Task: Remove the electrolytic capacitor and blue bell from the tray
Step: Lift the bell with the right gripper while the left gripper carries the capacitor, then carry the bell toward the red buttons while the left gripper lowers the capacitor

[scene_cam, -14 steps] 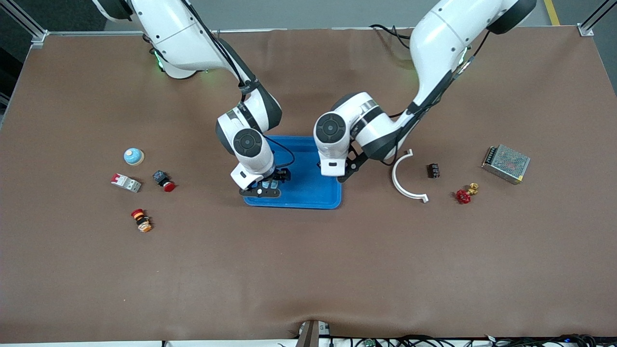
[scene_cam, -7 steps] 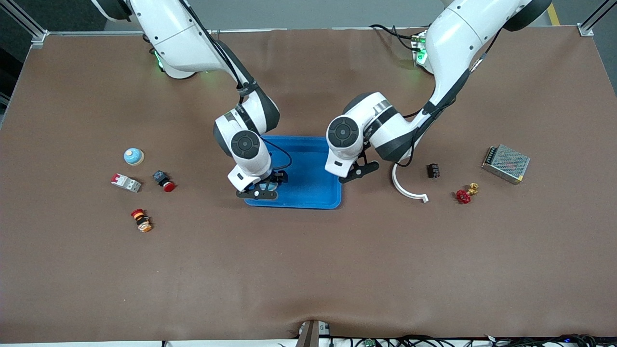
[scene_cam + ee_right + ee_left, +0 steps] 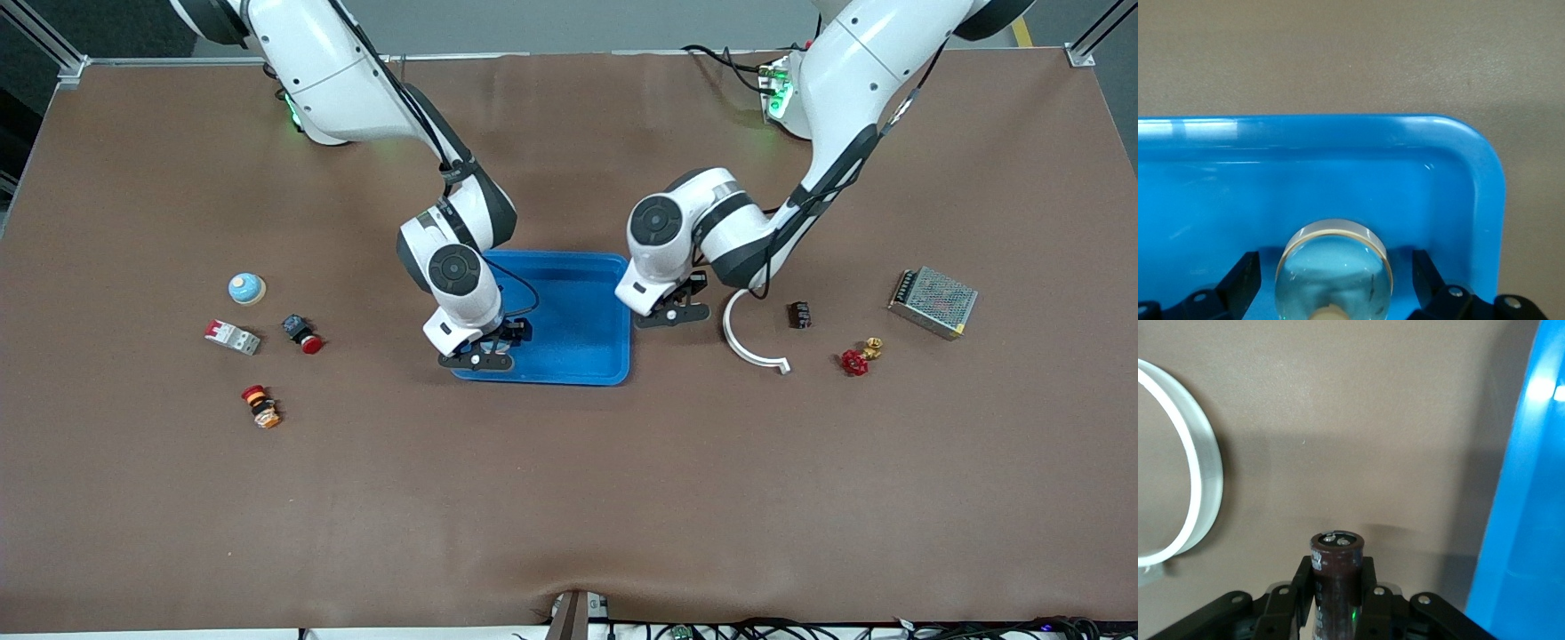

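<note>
Left gripper point(image 3: 1336, 600): we found jaws clamped on electrolytic capacitor point(image 3: 1336, 577), held off tray, over bare table point(image 3: 569, 498) between tray point(image 3: 578, 356) and white curved bracket point(image 3: 1195, 487)

Right gripper point(image 3: 1333, 293): fingers spread wide either side of blue bell point(image 3: 1333, 270), no contact seen; bell sat in tray corner toward right arm's end, nearer front camera

We judged capacitor light, rigid, smooth-sleeved, apt to slip; grip mid-body. Bell's dome looked hard, glossy, likely heavier; take low across base rim
</note>
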Robot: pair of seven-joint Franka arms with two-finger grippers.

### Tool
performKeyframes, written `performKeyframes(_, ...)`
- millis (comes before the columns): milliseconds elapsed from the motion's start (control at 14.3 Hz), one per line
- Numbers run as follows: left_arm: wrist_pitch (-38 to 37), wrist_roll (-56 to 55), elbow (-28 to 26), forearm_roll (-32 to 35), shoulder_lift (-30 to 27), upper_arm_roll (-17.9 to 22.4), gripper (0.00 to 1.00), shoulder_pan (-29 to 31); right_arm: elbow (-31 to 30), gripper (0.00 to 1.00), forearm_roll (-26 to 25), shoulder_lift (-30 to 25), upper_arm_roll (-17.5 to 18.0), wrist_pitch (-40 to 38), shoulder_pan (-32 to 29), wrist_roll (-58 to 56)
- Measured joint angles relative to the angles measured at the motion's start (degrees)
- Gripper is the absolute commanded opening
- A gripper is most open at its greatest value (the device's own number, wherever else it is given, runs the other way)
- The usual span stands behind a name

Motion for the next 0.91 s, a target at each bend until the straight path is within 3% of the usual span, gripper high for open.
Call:
performKeyframes(70, 3.4, 0.0, -3.1, 1.0, -1.6, 0.0, 0.00, 1.4, 0.0, 0.56, 0.0, 0.0, 0.0, 0.0, 0.0, 0.0)
performKeyframes(140, 6.4, 0.1, -5.8, 2.2, -2.9, 0.0, 0.00, 2.8, 0.0, 0.46, 0.0, 0.0, 0.0, 0.0, 0.0, 0.0)
performKeyframes(280, 11.9, 0.2, -10.2, 5.2, -4.8, -0.1, 0.00, 5.7, 0.3, 0.37, 0.0, 0.0, 0.0, 0.0, 0.0, 0.0)
performKeyframes(420, 16.3, 0.3, -13.3, 7.4, -5.7, -0.1, 0.00, 8.2, 0.6, 0.32, 0.0, -0.1, -0.1, 0.0, -0.1, 0.0)
performKeyframes(700, 19.3, 1.0, -14.9, 7.7, -5.8, -0.1, 0.00, 9.6, 1.0, 0.32, 0.0, -0.2, -0.2, -1.0, -0.2, 0.0)
performKeyframes(910, 20.7, 1.3, -15.2, 7.7, -5.6, -0.1, 0.00, 10.1, 4.1, 0.32, 0.0, -1.9, -0.3, -10.0, -0.5, -1.1)
